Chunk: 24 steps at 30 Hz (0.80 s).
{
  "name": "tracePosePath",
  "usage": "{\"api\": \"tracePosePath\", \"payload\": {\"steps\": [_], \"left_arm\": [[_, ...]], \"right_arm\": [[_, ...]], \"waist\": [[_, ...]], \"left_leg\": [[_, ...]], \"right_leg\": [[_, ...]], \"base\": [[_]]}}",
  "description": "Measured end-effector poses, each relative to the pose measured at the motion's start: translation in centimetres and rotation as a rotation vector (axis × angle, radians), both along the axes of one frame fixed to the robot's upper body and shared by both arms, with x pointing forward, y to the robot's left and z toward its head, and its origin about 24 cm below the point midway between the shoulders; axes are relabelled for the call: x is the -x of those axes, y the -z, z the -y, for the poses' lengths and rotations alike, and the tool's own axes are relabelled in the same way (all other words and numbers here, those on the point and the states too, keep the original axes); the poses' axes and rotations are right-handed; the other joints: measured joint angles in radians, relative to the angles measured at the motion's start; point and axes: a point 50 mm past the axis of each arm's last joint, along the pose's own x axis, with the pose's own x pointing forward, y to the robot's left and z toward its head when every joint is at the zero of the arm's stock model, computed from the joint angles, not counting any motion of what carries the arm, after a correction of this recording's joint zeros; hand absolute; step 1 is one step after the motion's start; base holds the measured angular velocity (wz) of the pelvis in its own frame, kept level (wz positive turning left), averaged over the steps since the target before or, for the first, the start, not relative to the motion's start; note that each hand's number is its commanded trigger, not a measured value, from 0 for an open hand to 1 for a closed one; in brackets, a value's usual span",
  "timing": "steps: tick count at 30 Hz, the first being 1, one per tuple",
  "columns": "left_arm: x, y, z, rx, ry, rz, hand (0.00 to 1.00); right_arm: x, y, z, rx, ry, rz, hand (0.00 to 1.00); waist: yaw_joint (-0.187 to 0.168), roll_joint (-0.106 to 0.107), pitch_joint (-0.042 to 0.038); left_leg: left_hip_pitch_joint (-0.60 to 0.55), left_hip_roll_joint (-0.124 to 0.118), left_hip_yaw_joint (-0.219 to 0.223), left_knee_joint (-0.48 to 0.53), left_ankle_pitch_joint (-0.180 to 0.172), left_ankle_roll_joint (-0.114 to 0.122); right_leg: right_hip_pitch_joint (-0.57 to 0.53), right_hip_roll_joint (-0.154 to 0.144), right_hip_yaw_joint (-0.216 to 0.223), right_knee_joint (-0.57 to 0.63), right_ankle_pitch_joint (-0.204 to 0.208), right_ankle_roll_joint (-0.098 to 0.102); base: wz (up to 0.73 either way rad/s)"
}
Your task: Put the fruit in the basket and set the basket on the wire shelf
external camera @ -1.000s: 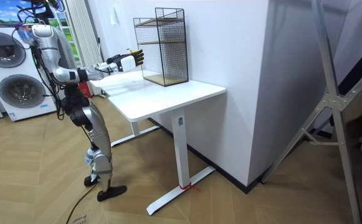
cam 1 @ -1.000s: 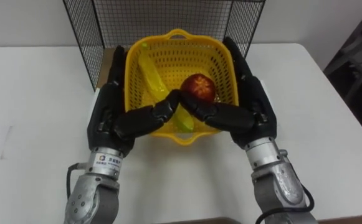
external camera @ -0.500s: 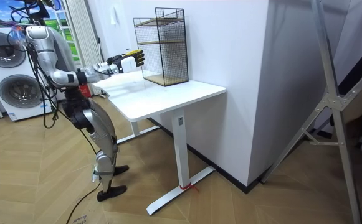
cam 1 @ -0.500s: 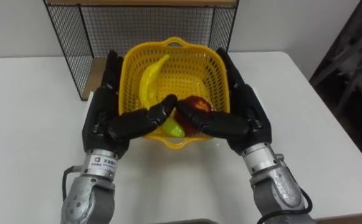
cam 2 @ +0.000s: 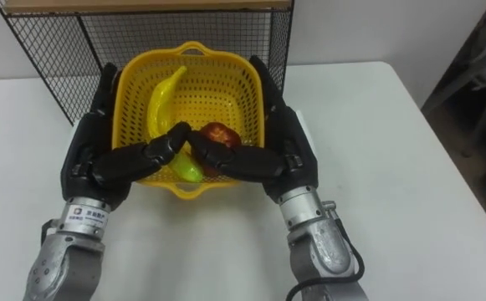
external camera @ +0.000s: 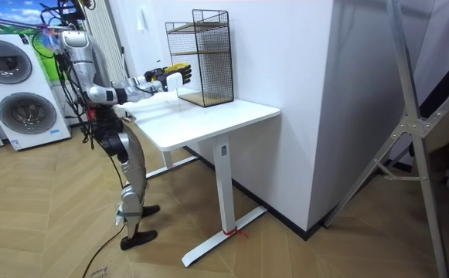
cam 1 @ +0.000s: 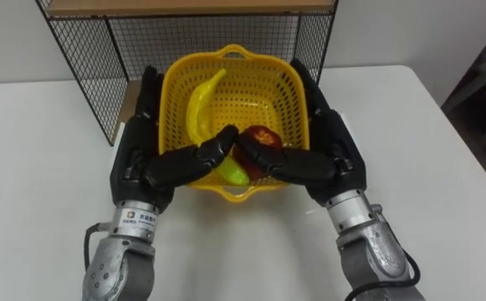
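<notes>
My left robot hand [cam 1: 138,155] and right robot hand [cam 1: 335,155] clamp the yellow basket [cam 1: 263,92] from either side: each lays straight fingers along an outer wall and folds its thumb over the near rim, and the two thumb tips almost meet above the fruit. Inside lie a banana [cam 1: 199,104] with its long axis running away from me along the left wall, its greenish near end low at the near edge, and a red apple [cam 1: 263,138] near my right thumb. So the fruit is already in, and I judge the placing to be the step left. The wire shelf [cam 1: 84,58] stands straight ahead beyond the basket, its open front towards me, with the basket's far handle at the mouth of the lower bay under the wooden board [cam 1: 184,7]. In the room view I stand at the end of the white worktop [cam 1: 42,167] with the basket seemingly held clear of it. The move is a straight push forward, both hands sharing it equally.
</notes>
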Motion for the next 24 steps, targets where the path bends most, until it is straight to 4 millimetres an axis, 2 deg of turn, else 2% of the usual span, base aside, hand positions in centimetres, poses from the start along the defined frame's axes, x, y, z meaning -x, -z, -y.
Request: {"api": "tracePosePath", "payload": {"steps": [5,8,10,11,12,13,14,15,16,20,22,24], "left_arm": [[-0.02,-0.02,0.06,0.004,-0.001,0.001,0.00],[-0.04,-0.02,0.11,0.007,-0.001,0.000,0.00],[-0.02,-0.01,0.18,0.009,0.002,-0.001,0.00],[-0.02,0.01,0.19,0.008,0.003,-0.002,0.00],[-0.01,0.05,0.13,0.004,0.003,-0.004,0.00],[-0.02,0.05,0.15,0.003,0.004,-0.003,0.00],[-0.01,0.06,0.19,0.003,0.005,-0.004,0.00],[-0.01,0.06,0.20,0.003,0.005,-0.004,0.00],[-0.08,-0.02,0.14,0.003,0.005,0.001,0.00],[-0.25,-0.03,-0.11,-0.001,-0.005,0.001,0.00],[-0.25,0.21,-0.09,-0.007,-0.002,-0.013,0.00],[-0.25,0.24,-0.04,-0.007,0.001,-0.016,0.00]], "right_arm": [[-0.01,-0.01,0.00,0.001,0.001,-0.001,0.00],[-0.03,-0.04,-0.02,0.004,0.006,0.000,0.00],[-0.07,-0.05,0.02,0.005,0.016,-0.002,0.00],[-0.08,-0.05,0.01,0.006,0.018,-0.003,0.00],[-0.07,0.01,-0.06,0.006,0.019,-0.006,0.00],[-0.09,-0.01,0.00,0.009,0.021,-0.005,0.00],[-0.10,-0.02,0.03,0.010,0.022,-0.004,0.00],[-0.11,-0.03,0.06,0.014,0.023,-0.002,0.00],[-0.14,-0.11,0.02,0.016,0.022,0.004,0.00],[-0.25,-0.04,-0.30,0.009,0.017,-0.001,0.00],[-0.28,0.19,-0.18,0.014,0.017,-0.013,0.00],[-0.29,0.19,-0.12,0.015,0.015,-0.013,0.00]], "waist": [[-0.008,-0.001,0.0022],[-0.017,-0.014,0.0108],[-0.017,-0.018,0.0124],[-0.017,-0.017,0.0134],[-0.015,-0.017,0.0158],[-0.016,-0.017,0.0162],[-0.018,-0.015,0.0167],[-0.020,-0.010,0.0191],[-0.019,-0.005,0.0175],[-0.003,-0.006,0.0177],[-0.004,-0.003,0.0174],[-0.006,-0.003,0.0167]], "left_leg": [[-0.004,-0.007,0.005,0.002,-0.005,0.007],[-0.004,-0.030,0.028,0.014,-0.019,0.026],[-0.002,-0.055,0.041,0.025,-0.037,0.047],[-0.004,-0.056,0.047,0.028,-0.044,0.052],[-0.003,-0.062,0.049,0.045,-0.057,0.063],[0.000,-0.064,0.042,0.070,-0.072,0.073],[0.004,-0.065,0.033,0.080,-0.078,0.079],[0.009,-0.068,0.023,0.087,-0.082,0.085],[0.007,-0.069,0.020,0.092,-0.084,0.092],[-0.010,-0.082,0.028,0.075,-0.068,0.115],[-0.008,-0.085,0.028,0.065,-0.063,0.124],[-0.007,-0.084,0.027,0.050,-0.054,0.127]], "right_leg": [[-0.005,-0.011,0.000,0.020,-0.011,0.008],[-0.040,-0.045,-0.002,0.110,-0.067,0.018],[-0.065,-0.078,-0.006,0.198,-0.098,0.044],[-0.079,-0.086,-0.014,0.236,-0.100,0.048],[-0.115,-0.107,-0.033,0.337,-0.096,0.054],[-0.132,-0.117,-0.037,0.396,-0.089,0.067],[-0.126,-0.116,-0.035,0.402,-0.086,0.072],[-0.110,-0.114,-0.024,0.381,-0.082,0.082],[-0.088,-0.112,-0.025,0.325,-0.082,0.088],[-0.042,-0.102,-0.025,0.167,-0.070,0.111],[-0.014,-0.100,-0.028,0.102,-0.049,0.123],[-0.006,-0.096,-0.032,0.069,-0.027,0.125]], "base": [[0.01],[0.08],[0.08],[0.07],[0.13],[0.18],[0.22],[0.17],[0.06],[-0.10],[0.00],[-0.02]]}}
